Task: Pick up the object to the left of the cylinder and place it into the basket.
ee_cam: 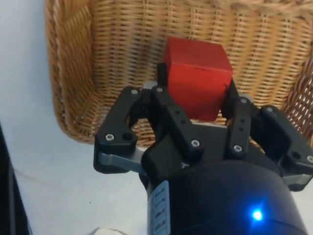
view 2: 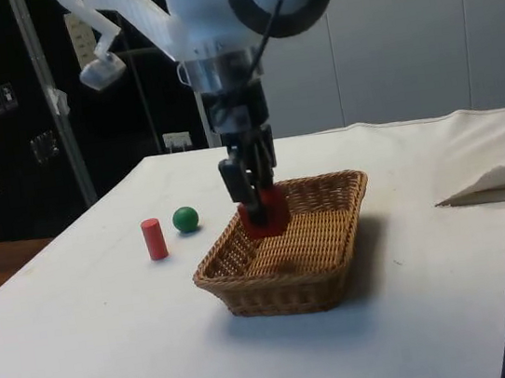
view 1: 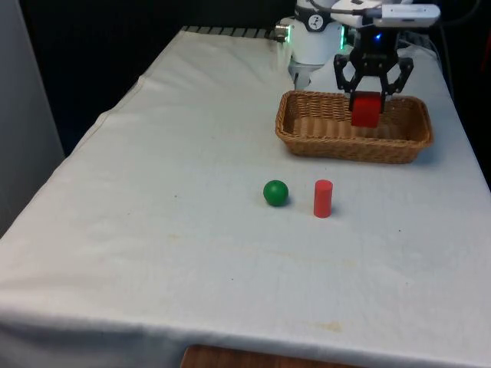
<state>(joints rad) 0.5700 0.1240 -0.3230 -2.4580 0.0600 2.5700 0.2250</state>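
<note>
Red block [view 1: 366, 110] between the hand's [view 1: 369, 98] fingers (above the basket [view 1: 307, 136]).

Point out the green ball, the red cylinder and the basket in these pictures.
green ball [view 1: 275, 192], front view, middle of the ball.
red cylinder [view 1: 323, 199], front view, middle of its side.
basket [view 1: 349, 148], front view, near wall facing the camera.

Woven wicker basket [ee_cam: 73, 63]: rim cut by frame edges in wrist view. Red wooden cube [ee_cam: 197, 78]: lower faces hidden behind black two-finger gripper [ee_cam: 194, 95]. In side view, cube underside hidden behind basket's wall.
</note>
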